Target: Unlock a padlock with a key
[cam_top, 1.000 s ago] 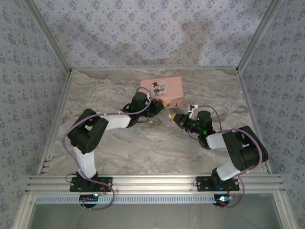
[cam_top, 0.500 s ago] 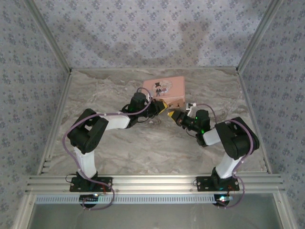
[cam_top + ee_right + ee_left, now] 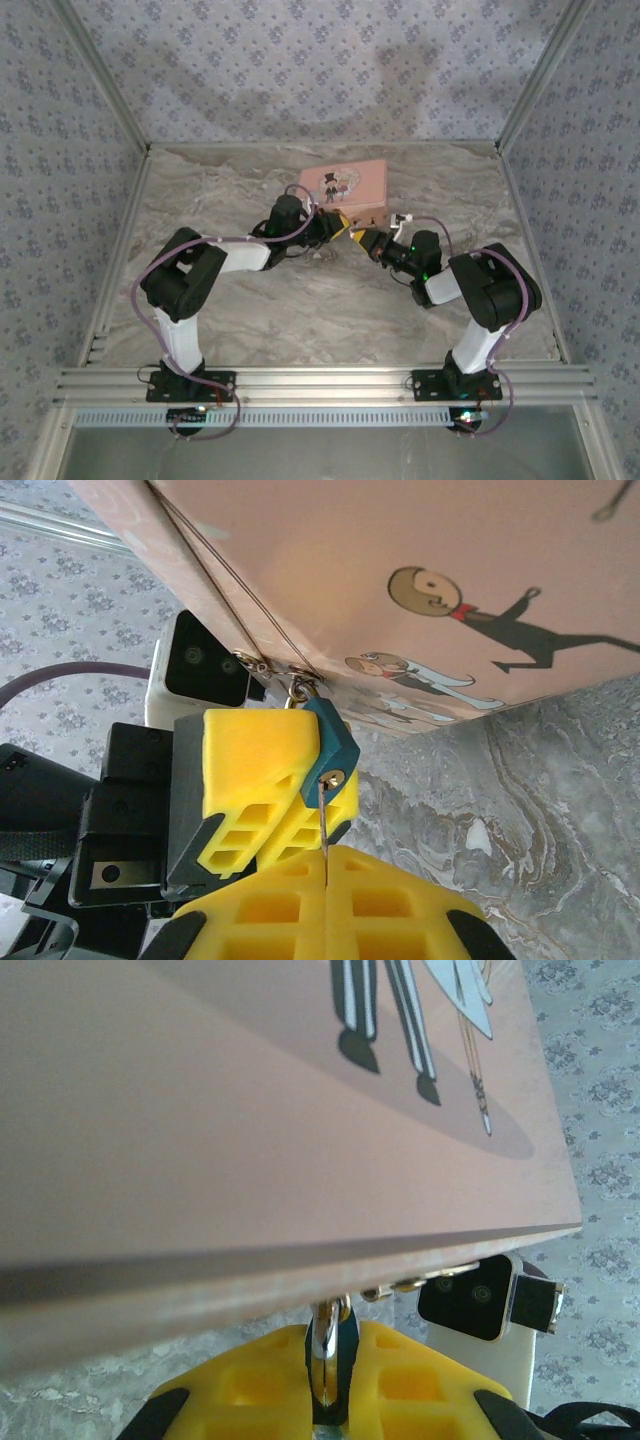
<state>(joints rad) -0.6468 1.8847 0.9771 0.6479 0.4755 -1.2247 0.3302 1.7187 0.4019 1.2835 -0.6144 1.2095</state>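
The padlock (image 3: 338,742) is small and dark teal, and its metal shackle (image 3: 326,1332) hangs from the clasp of the pink tin (image 3: 345,184). My left gripper (image 3: 331,1352) is shut on the padlock's body; its yellow fingers (image 3: 250,755) show in the right wrist view. My right gripper (image 3: 326,860) is shut on the key (image 3: 322,815), a thin silver blade pointing up from between the pads. The blade's tip meets the brass keyhole (image 3: 333,777); how deep it sits I cannot tell. From above, both grippers (image 3: 340,226) (image 3: 364,238) meet at the tin's front edge.
The pink tin with the cartoon couple (image 3: 480,630) lies at the back middle of the marble table (image 3: 300,300). Patterned walls and a metal frame (image 3: 300,380) close the table in. The arms' elbows stand out to the left and right.
My right gripper has moved up and left with the key, closing the gap to the padlock at the tin. The left arm has barely moved.
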